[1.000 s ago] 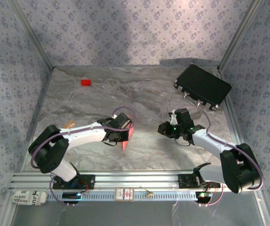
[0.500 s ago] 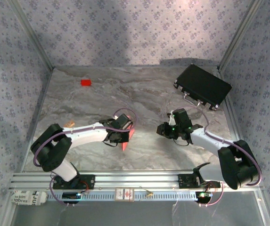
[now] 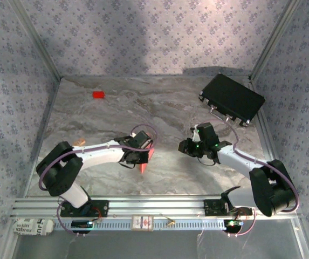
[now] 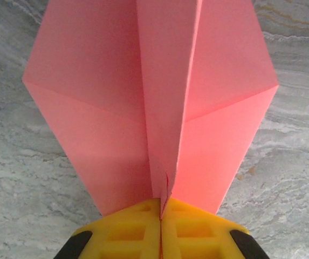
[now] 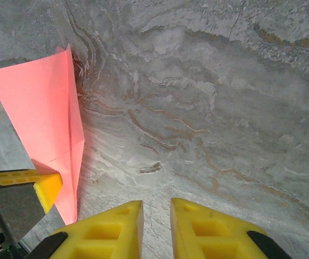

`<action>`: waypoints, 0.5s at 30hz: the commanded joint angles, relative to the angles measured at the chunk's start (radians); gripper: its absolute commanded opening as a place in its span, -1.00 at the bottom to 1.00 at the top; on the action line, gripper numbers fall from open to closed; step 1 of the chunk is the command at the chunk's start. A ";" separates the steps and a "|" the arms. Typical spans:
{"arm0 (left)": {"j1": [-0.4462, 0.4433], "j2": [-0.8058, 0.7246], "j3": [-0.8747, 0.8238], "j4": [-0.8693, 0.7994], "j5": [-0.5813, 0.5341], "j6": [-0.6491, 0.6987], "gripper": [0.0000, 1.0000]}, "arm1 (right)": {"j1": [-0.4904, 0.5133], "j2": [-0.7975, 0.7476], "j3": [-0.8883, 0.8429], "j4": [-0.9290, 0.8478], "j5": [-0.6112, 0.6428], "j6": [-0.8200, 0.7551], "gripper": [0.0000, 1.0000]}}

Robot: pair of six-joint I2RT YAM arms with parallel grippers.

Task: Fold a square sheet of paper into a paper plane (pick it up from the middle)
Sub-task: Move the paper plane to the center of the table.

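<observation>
Since a second ago the right claw (image 5: 157, 221) has crept slightly toward the far edge, jaws a crack apart on nothing. Left claw (image 4: 160, 216) is pinched tight on the centre fold of the paper plane (image 4: 143, 108), around the tabletop (image 3: 116, 108) middle. Its nose is cut off in my left wrist view, and from above the arm hides most of it.

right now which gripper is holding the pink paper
The left gripper, pinched shut on the centre fold of the paper plane. The right gripper is empty, jaws slightly apart.
</observation>
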 commanded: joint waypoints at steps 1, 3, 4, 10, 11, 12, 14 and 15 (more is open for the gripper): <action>-0.009 0.019 0.026 -0.025 0.003 0.013 -0.85 | 0.008 0.010 0.016 -0.018 0.016 -0.006 -0.57; -0.010 0.019 0.026 -0.025 0.003 0.013 -0.84 | 0.008 0.010 0.016 -0.018 0.018 -0.006 -0.57; -0.010 0.019 0.024 -0.024 0.003 0.012 -0.84 | 0.008 0.009 0.016 -0.019 0.019 -0.007 -0.57; -0.011 0.023 0.023 -0.021 0.005 0.011 -0.82 | 0.008 0.006 0.018 -0.028 0.025 -0.010 -0.57; -0.012 0.022 0.023 -0.021 0.006 0.012 -0.82 | 0.008 0.005 0.019 -0.030 0.026 -0.011 -0.57; -0.013 0.024 0.023 -0.021 0.006 0.012 -0.82 | 0.008 0.005 0.018 -0.028 0.026 -0.010 -0.57; -0.014 0.024 0.024 -0.019 0.006 0.012 -0.82 | 0.008 0.005 0.016 -0.028 0.027 -0.009 -0.57; -0.014 0.025 0.024 -0.018 0.006 0.012 -0.82 | 0.008 0.005 0.017 -0.028 0.026 -0.010 -0.57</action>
